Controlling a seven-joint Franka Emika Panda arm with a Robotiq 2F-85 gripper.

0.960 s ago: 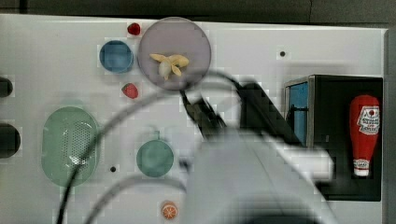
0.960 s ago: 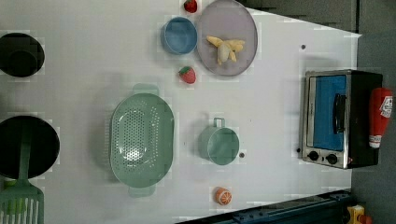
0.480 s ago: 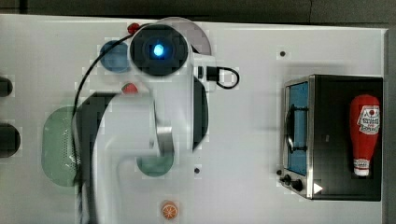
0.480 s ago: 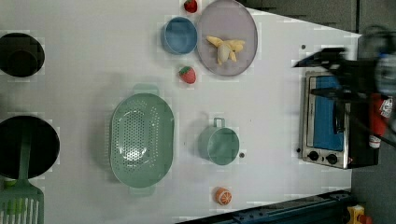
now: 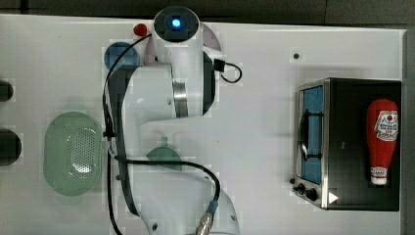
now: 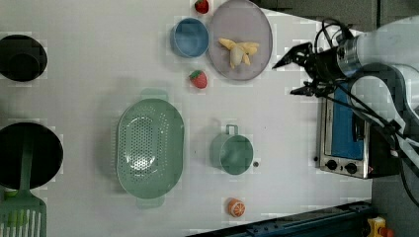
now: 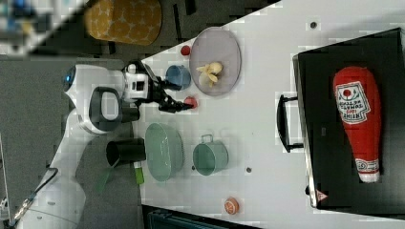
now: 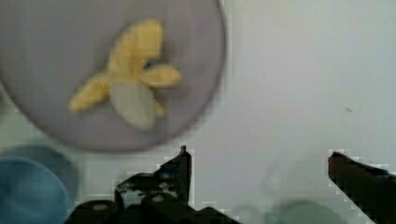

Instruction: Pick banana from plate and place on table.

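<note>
We judge the task barely begun: nothing is lifted, and the reach down, the grasp, the carry and the setting down all remain. Nearest to us in the wrist view, the gripper (image 8: 259, 161) hangs with its fingers spread wide and nothing between them, over bare table (image 8: 303, 70) just beside the plate (image 8: 205, 107). Beyond the fingers, the banana (image 8: 128, 81) lies on the plate, its peel flaps splayed around the pale tip, untouched.

In the left view, the gripper (image 6: 296, 71) stands off the plate's (image 6: 259, 49) right edge, with the banana (image 6: 238, 51) near the plate's middle. On the left view's left of the plate sit a blue bowl (image 6: 189, 37) and a strawberry (image 6: 198, 79); lower come a green strainer (image 6: 149, 148), a green pot (image 6: 232, 153) and an orange slice (image 6: 236, 208). A toaster oven (image 6: 346, 138) stands at the left view's right. The white table has open space between the plate and the pot for the banana.
</note>
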